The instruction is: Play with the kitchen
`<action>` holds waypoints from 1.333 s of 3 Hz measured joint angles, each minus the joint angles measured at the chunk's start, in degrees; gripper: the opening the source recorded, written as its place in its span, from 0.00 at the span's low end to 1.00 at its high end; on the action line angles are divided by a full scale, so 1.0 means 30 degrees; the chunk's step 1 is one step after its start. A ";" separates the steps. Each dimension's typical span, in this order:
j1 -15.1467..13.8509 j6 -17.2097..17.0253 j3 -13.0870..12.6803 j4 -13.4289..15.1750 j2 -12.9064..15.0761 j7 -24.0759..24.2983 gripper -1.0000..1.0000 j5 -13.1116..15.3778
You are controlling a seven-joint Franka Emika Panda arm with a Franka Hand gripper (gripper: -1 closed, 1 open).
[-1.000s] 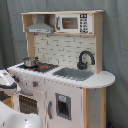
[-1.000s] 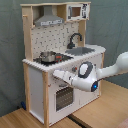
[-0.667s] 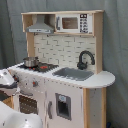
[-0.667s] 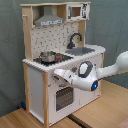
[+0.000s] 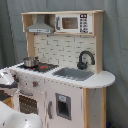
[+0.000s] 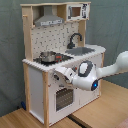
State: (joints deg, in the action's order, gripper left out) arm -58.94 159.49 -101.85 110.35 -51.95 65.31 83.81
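The white and light-wood toy kitchen shows in both exterior views. It has a tile-patterned back, a grey hood, a black faucet and a sink. A small metal pot sits on the stove. In the second exterior view my gripper is at the knob panel just under the stove, above the oven door. In the first exterior view the arm only shows at the left edge, beside the knobs.
A toy microwave fills the right part of the top shelf. The kitchen stands on a wooden table. My white arm reaches in from the second exterior view's right. A white rounded robot part fills the first exterior view's lower left. A grey curtain hangs behind.
The gripper has turned slightly in place at the knob panel on the kitchen's front. Nothing on the kitchen has visibly moved.
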 joint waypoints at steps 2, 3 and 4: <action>0.0036 0.0291 -0.0127 -0.0004 -0.0002 0.0328 1.00 0.0000; 0.1119 0.0608 0.0423 0.0118 -0.0032 -0.0885 1.00 0.1027; 0.1452 0.0593 0.0519 0.0101 -0.0032 -0.2597 1.00 0.1825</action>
State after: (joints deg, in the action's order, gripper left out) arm -54.59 161.26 -100.30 110.66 -52.04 57.52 89.28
